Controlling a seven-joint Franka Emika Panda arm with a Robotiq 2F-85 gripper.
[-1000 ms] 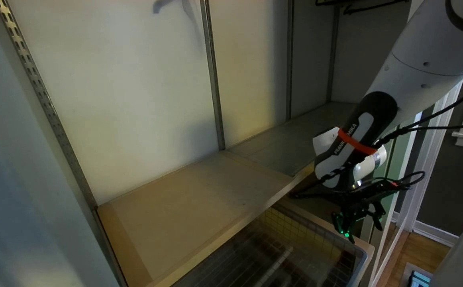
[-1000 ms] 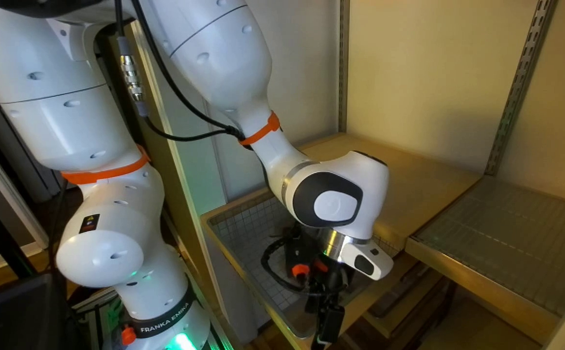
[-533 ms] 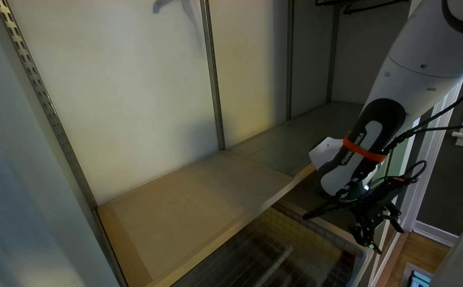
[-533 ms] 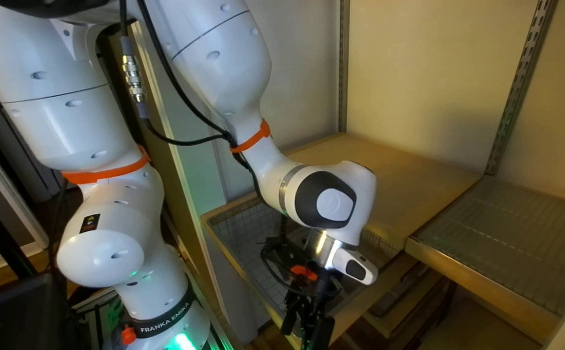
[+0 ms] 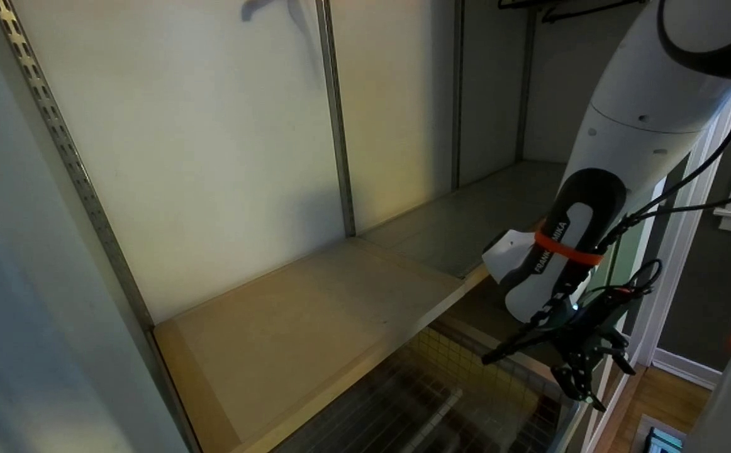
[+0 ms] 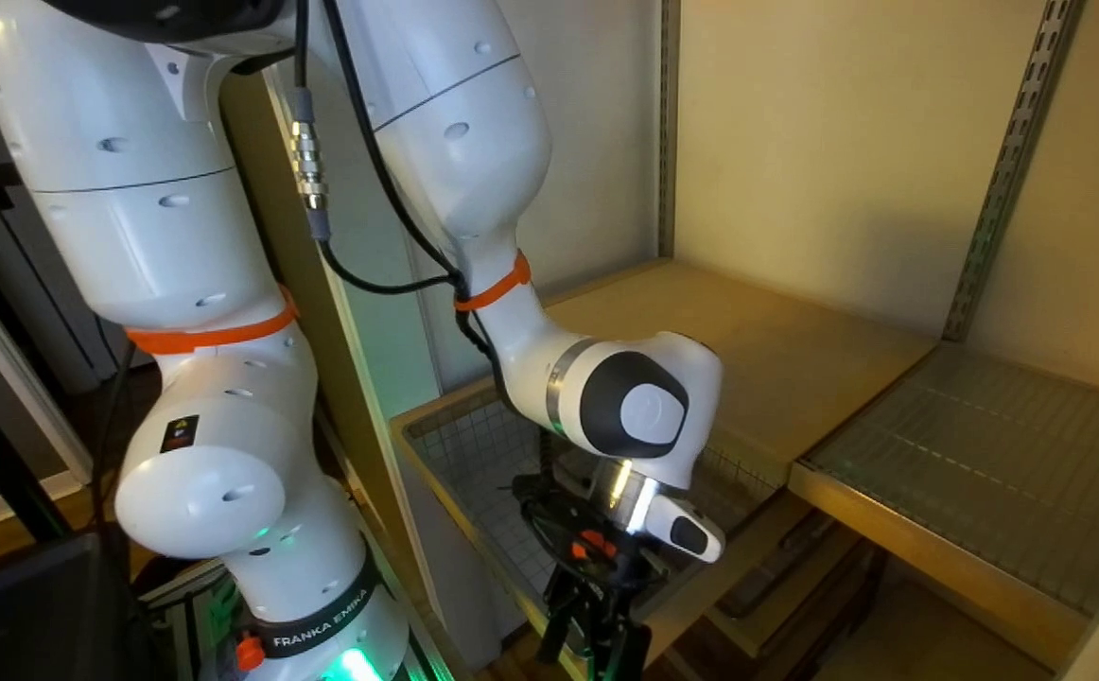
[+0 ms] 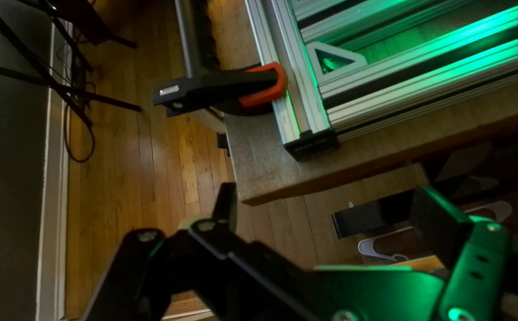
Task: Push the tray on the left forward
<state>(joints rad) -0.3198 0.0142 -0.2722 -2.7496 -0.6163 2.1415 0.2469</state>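
Below the wooden shelf [image 6: 795, 350] juts the tray [image 6: 464, 454], longest visible side parallel to it, jaws spread.

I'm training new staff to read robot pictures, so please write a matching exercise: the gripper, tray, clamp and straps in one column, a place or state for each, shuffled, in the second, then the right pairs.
Things:
1. Gripper
2. Tray
3. Clamp
4. Straps

Places or states:
A. Around the arm
B. On the metal frame
C. Open
D. Lower than the wooden shelf

Pairs: 1-C; 2-D; 3-B; 4-A
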